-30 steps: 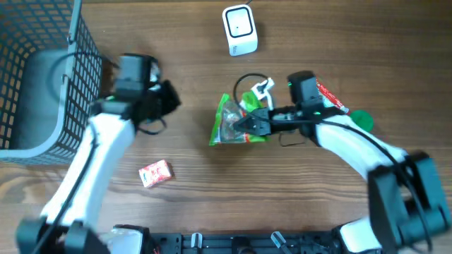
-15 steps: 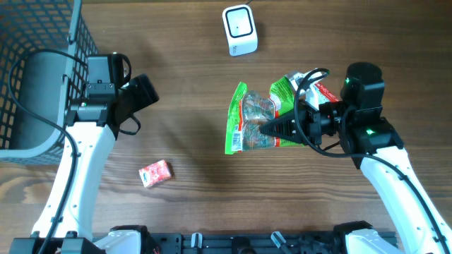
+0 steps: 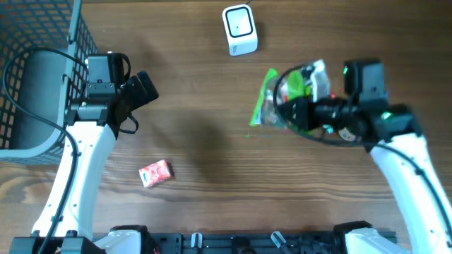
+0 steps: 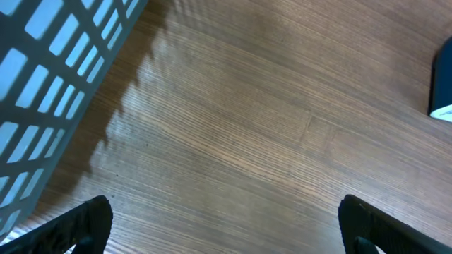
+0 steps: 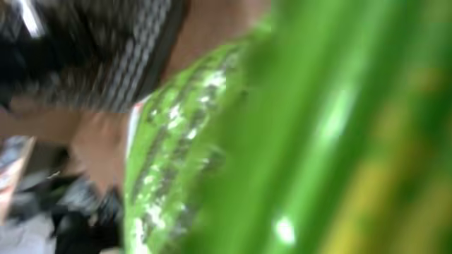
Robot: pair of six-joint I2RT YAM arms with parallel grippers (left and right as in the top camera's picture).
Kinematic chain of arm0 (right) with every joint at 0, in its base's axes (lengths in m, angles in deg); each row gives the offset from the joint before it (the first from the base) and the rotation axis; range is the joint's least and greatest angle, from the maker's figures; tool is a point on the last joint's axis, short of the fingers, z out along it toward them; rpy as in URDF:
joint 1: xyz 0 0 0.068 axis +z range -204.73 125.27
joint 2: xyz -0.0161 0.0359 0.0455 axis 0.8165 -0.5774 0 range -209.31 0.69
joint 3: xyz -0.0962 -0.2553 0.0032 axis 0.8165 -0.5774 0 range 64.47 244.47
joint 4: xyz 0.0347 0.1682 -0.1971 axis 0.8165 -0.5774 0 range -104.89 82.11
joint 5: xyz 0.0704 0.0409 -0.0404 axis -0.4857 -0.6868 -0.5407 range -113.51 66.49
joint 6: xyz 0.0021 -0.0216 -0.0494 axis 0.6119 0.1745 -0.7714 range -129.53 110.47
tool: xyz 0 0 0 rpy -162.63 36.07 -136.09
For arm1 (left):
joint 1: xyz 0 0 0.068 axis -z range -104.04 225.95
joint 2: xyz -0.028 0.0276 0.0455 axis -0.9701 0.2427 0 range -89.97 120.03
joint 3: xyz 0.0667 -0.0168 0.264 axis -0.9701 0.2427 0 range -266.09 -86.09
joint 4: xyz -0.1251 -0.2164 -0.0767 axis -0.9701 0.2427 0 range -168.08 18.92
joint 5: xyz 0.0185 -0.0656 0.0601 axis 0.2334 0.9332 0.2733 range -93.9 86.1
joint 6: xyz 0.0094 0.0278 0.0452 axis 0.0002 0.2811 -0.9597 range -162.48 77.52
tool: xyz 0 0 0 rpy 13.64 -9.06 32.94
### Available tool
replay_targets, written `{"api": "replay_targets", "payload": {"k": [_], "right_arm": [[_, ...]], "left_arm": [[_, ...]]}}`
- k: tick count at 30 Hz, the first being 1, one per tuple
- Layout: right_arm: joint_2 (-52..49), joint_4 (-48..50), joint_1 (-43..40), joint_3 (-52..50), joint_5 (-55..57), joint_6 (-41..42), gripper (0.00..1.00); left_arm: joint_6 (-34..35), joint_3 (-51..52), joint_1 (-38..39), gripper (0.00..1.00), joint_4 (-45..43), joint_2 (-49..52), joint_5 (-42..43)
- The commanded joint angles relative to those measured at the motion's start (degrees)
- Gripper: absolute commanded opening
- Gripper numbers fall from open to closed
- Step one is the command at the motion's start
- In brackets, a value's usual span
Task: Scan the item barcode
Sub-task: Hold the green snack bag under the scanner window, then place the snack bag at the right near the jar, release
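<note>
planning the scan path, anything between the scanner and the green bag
Nothing. The overhead view shows only bare table between the scanner and the bag.

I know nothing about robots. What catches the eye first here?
First, the bright green bag, gripped by the right gripper at centre-right, near the white scanner. At the left stands a plastic basket, with the left gripper open and empty beside it; a small red packet lies on the wood nearer the front.

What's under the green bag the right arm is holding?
Mostly wooden table shows around the green bag, which the right gripper grips; the spot directly beneath is covered by the bag.
</note>
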Motion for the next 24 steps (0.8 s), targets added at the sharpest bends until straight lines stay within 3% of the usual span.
{"api": "replay_targets", "payload": {"k": [1, 3, 6, 10, 14, 19, 24], "right_arm": [[-10.10, -14.91, -0.07, 25.62, 12.98, -7.48, 0.04], [-20.52, -25.09, -0.07, 44.48, 17.86, -10.45, 0.04], [-33.38, -27.41, 1.84, 61.75, 23.41, -14.05, 0.04], [-41.97, -21.11, 9.09, 62.51, 39.58, -21.53, 0.04], [-54.45, -5.64, 20.00, 62.47, 68.06, -30.99, 0.04], [-65.40, 10.80, 24.04, 62.47, 83.58, -42.32, 0.04], [-69.51, 18.73, 24.11, 62.47, 90.14, -42.45, 0.04]], "left_arm": [[-0.48, 0.00, -0.26, 1.00, -0.26, 0.50, -1.11], [-0.48, 0.00, -0.26, 1.00, -0.26, 0.50, -1.11], [-0.48, 0.00, -0.26, 1.00, -0.26, 0.50, -1.11], [-0.48, 0.00, -0.26, 1.00, -0.26, 0.50, -1.11], [-0.48, 0.00, -0.26, 1.00, -0.26, 0.50, -1.11], [-0.48, 0.00, -0.26, 1.00, -0.26, 0.50, -1.11], [-0.48, 0.00, -0.26, 1.00, -0.26, 0.50, -1.11]]}}
